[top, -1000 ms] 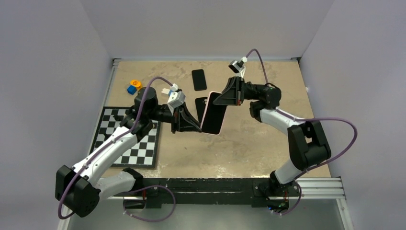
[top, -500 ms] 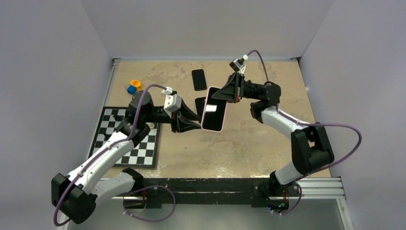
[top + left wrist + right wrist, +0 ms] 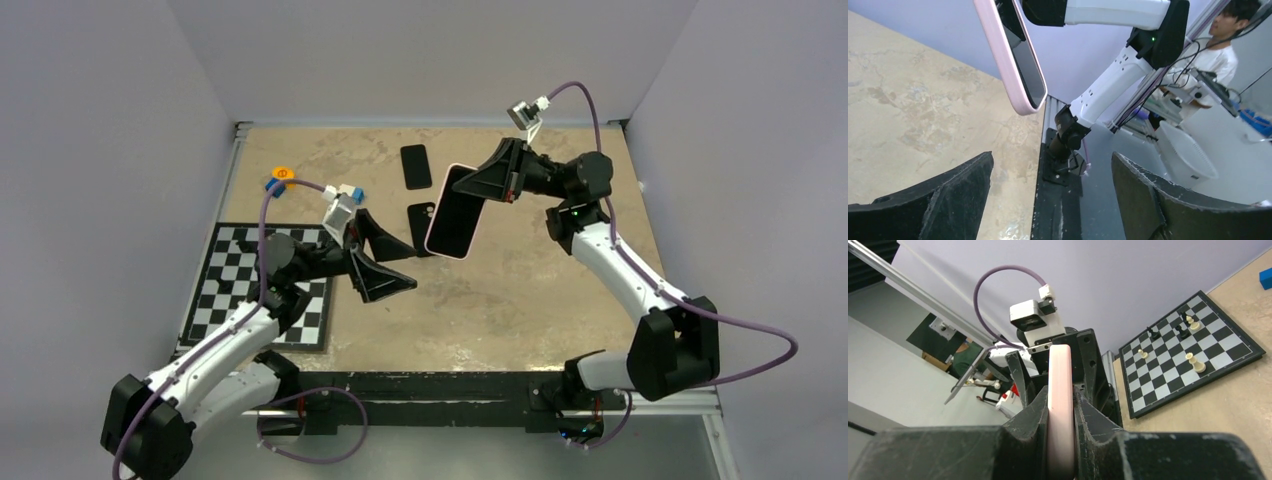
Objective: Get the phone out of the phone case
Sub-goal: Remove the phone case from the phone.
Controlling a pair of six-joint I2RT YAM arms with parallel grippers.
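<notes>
A phone (image 3: pixel 455 210) with a dark screen sits in a pink phone case (image 3: pixel 1000 55) and hangs tilted in the air above the middle of the table. My right gripper (image 3: pixel 472 187) is shut on its upper end; in the right wrist view the pink edge (image 3: pixel 1060 390) is pinched between both fingers. My left gripper (image 3: pixel 410 268) stands wide open below and to the left of the phone, apart from it. In the left wrist view the left gripper (image 3: pixel 1052 160) has nothing between its fingers, and the phone screen (image 3: pixel 1026 67) hangs above it.
A black phone (image 3: pixel 416 166) and a black case (image 3: pixel 420 228) lie flat on the table behind the held phone. A chessboard (image 3: pixel 265 285) with pieces lies at the left. Small orange (image 3: pixel 283 173) and blue (image 3: pixel 272 184) things sit at the back left. A black rail (image 3: pixel 450 385) runs along the near edge.
My left gripper let go of the phone's lower end and opened wide. My right arm carried the phone up and toward the back right.
</notes>
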